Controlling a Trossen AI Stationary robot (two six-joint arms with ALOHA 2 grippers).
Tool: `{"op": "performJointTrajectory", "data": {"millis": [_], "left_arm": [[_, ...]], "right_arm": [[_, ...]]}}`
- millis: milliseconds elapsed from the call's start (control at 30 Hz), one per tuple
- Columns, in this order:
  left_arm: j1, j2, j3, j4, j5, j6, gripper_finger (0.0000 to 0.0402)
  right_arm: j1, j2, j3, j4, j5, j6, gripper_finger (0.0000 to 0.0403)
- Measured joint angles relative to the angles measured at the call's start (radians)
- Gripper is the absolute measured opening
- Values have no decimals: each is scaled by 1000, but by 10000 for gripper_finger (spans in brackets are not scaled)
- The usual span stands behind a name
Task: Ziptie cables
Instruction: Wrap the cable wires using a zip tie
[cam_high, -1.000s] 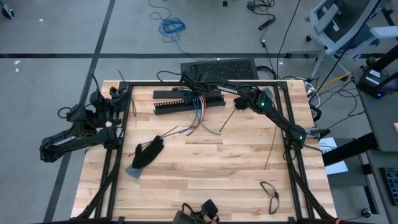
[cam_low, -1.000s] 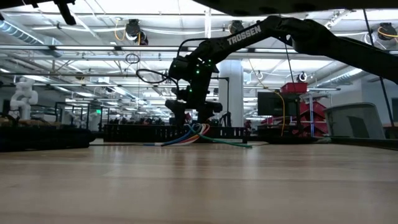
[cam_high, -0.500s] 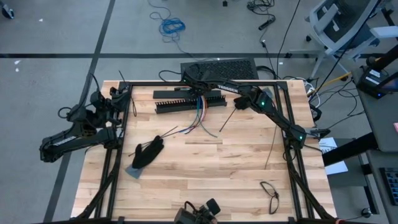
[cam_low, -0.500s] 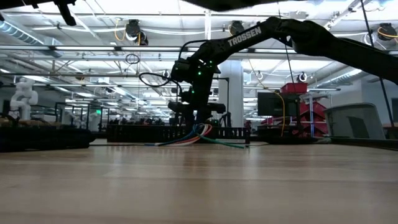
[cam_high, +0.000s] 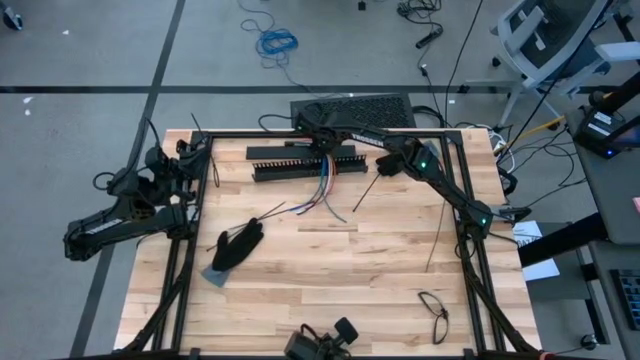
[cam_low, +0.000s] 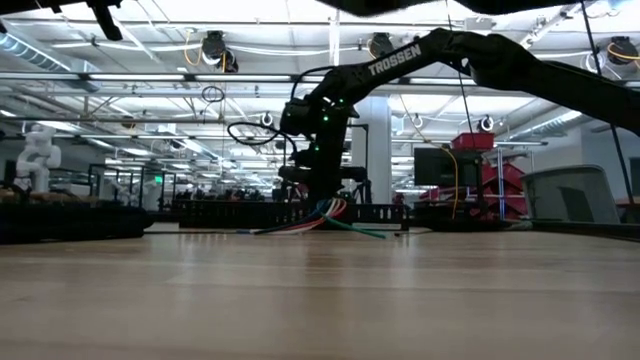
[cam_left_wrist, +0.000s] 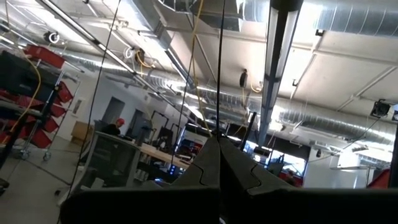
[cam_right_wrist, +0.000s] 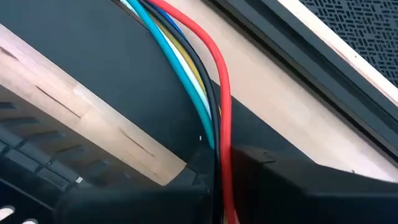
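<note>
Right now I see my right gripper (cam_high: 326, 143) at the far edge of the wooden bench (cam_high: 380, 270), its jaws clamped on the bundle of thin coloured cables (cam_right_wrist: 208, 93), red, blue, white, yellow and black. They cross the long black slotted bar (cam_high: 300, 166) and fan out loose onto the wood. My left gripper (cam_left_wrist: 219, 163) waits above the bench's far left corner, jaws together, pointing up at the ceiling.
</note>
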Motion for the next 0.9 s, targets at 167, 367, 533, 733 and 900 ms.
{"op": "performJointTrajectory", "data": {"millis": [167,367,533,733,900], "left_arm": [[0,0,0,4,0,0,0],[0,0,0,11,1,-6,0],[0,-22,0,12,7,17,0],[0,-69,0,4,7,27,0],[0,-79,0,-105,-19,45,0]], "right_arm": [[8,-8,0,6,17,-18,15],[21,-63,-1,9,14,-33,14],[23,-127,-1,-4,24,-47,13],[22,-235,-1,-33,71,-74,13],[29,-347,-1,-42,75,-81,13]]}}
